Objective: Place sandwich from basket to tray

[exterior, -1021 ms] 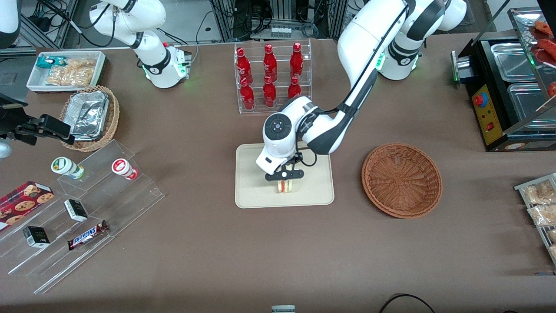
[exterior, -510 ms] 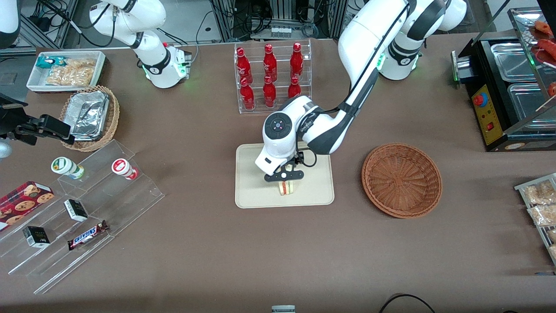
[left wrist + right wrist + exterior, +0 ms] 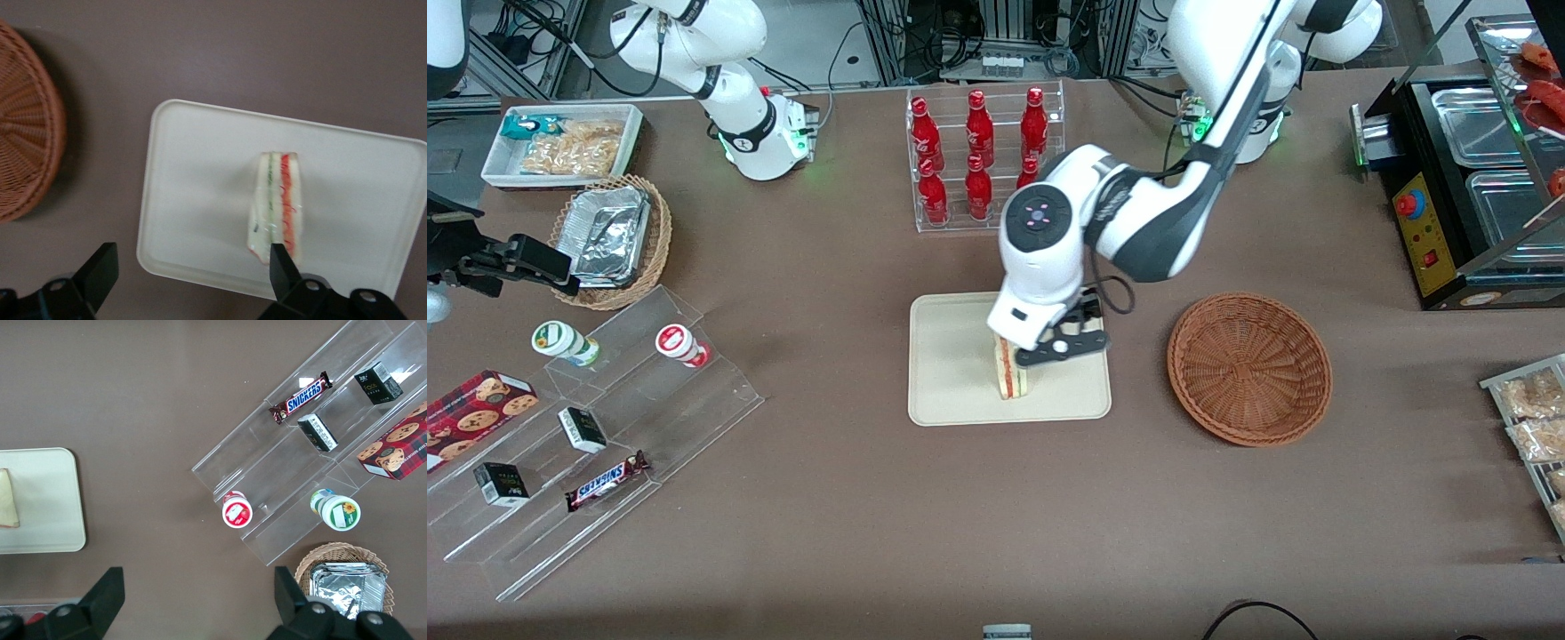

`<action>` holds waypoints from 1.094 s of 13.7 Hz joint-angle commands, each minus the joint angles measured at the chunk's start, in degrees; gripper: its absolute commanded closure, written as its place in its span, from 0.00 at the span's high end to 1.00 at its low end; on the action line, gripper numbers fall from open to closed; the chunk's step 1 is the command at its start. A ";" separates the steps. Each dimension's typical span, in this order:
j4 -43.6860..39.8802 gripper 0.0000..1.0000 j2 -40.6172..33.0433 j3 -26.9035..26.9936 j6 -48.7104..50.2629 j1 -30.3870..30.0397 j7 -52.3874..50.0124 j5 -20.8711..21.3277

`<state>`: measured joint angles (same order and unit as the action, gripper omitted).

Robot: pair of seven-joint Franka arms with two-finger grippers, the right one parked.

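End effector (image 3: 1060, 345) hovers above the tray (image 3: 951, 373), fingers (image 3: 100, 273) spread wide and gripping nothing. And there's the sandwich (image 3: 1009, 373), standing on edge on the tray, its red and green filling stripes facing up. Beside the tray on the worktop (image 3: 960, 516), the basket (image 3: 1249, 367) sits toward the working arm's end.

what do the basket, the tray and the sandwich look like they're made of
Basket: woven wicker, reddish-brown, with radial ribs visible.
Tray: smooth matte cream, probably plastic; low rim, rounded corners.
Sandwich: pale soft bread with red and green filling lines, and a glossy sheen hinting at clear film wrap.
The tool hangs open above the tray, holding nothing.
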<state>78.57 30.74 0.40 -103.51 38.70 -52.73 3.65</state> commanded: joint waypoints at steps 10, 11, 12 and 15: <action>16.25 1.00 -14.55 16.91 3.04 0.06 13.96 -4.44; 18.18 1.00 -17.70 16.91 3.31 -0.02 15.45 -4.35; 18.98 1.00 -19.13 16.74 3.40 -2.29 17.55 -4.44; 18.38 1.00 -21.94 6.38 7.61 -15.81 23.71 -4.35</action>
<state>95.02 12.26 12.07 -97.35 29.88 -32.51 -0.22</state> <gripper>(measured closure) 0.000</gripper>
